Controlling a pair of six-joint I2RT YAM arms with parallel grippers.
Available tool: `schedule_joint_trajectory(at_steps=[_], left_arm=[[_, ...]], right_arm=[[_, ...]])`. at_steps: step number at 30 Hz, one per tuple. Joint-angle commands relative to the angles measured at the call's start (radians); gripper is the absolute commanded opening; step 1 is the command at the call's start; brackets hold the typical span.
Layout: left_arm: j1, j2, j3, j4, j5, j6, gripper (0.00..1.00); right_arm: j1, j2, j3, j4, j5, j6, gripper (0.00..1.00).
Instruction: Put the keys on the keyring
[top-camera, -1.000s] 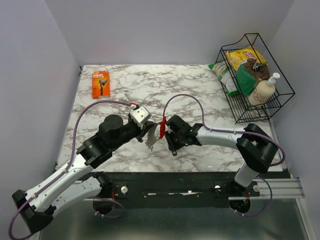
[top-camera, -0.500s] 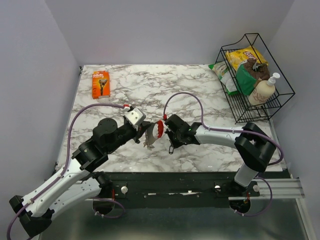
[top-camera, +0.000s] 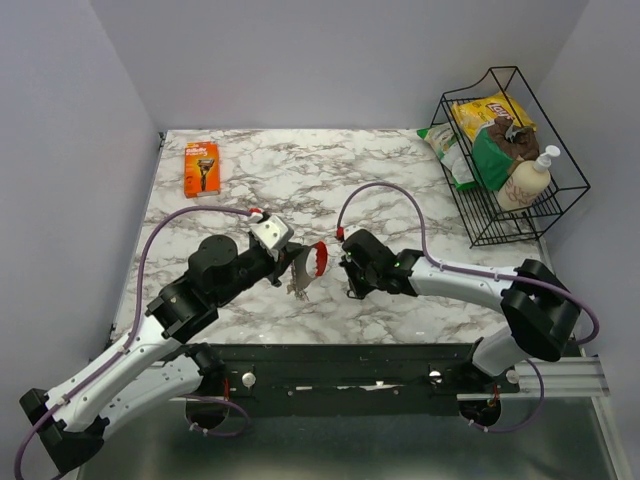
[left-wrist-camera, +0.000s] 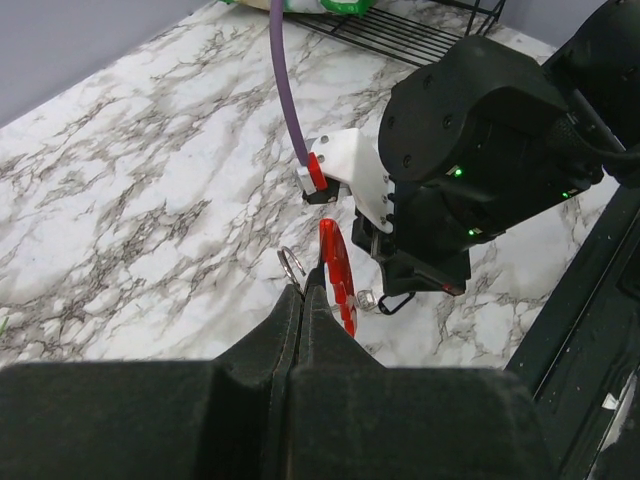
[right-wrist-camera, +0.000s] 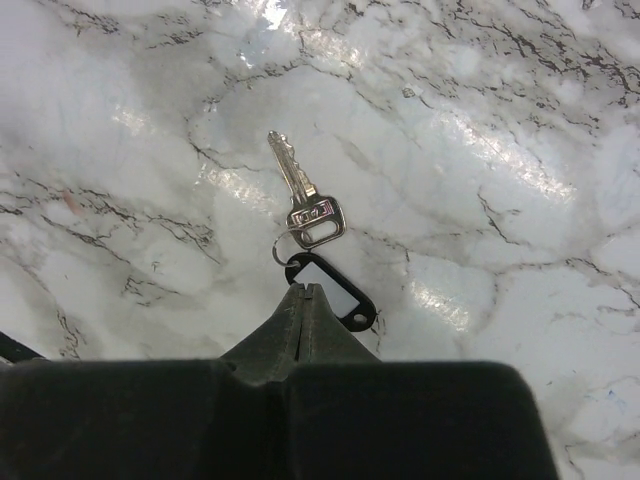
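Left wrist view gives us the clearest read: the left gripper (left-wrist-camera: 303, 298) has its jaws closed on the keyring (left-wrist-camera: 337, 272), pinching it low so the red curved tag stands up between the tips and a silvery ring shows just beside it. The keyring is held up off the desk (top-camera: 400, 180), between the two arms.

In the right wrist view, the right gripper (right-wrist-camera: 308, 292) also has its jaws closed, and they seem to pinch one end of the key's small black oblong tag. A lone silver key (right-wrist-camera: 305, 200) hangs off that tag by a tiny wire ring. The key sits just beside the keyring, not touching it.

We judge the step in hand to be lining up the two pieces, with nothing threaded yet. The next move calls for bringing the key to the keyring's silvery ring, at a matching angle, without either pinch slipping.
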Motion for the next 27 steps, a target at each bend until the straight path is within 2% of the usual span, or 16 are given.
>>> schedule_joint_trajectory(at_steps=[1, 2, 5, 8, 16, 27], left_arm=[[-0.001, 0.007, 0.0, 0.027, 0.002, -0.007, 0.0], [-0.001, 0.007, 0.002, 0.027, 0.003, -0.007, 0.0], [-0.001, 0.01, 0.002, 0.023, 0.003, -0.007, 0.0], [0.0, 0.007, 0.006, 0.02, 0.002, -0.009, 0.0], [-0.003, -0.011, 0.017, 0.012, -0.017, -0.013, 0.0], [-0.001, -0.021, 0.014, 0.004, -0.017, -0.018, 0.0]], right_arm=[[0.008, -0.012, -0.011, 0.024, 0.032, -0.026, 0.0], [0.006, -0.006, -0.007, 0.024, 0.01, -0.03, 0.03], [0.008, 0.001, -0.004, 0.033, -0.018, -0.048, 0.29], [0.012, 0.007, -0.002, 0.038, -0.015, -0.053, 0.39], [0.032, 0.079, 0.05, 0.035, -0.029, -0.06, 0.43], [0.043, 0.169, 0.099, 0.007, 0.002, -0.048, 0.37]])
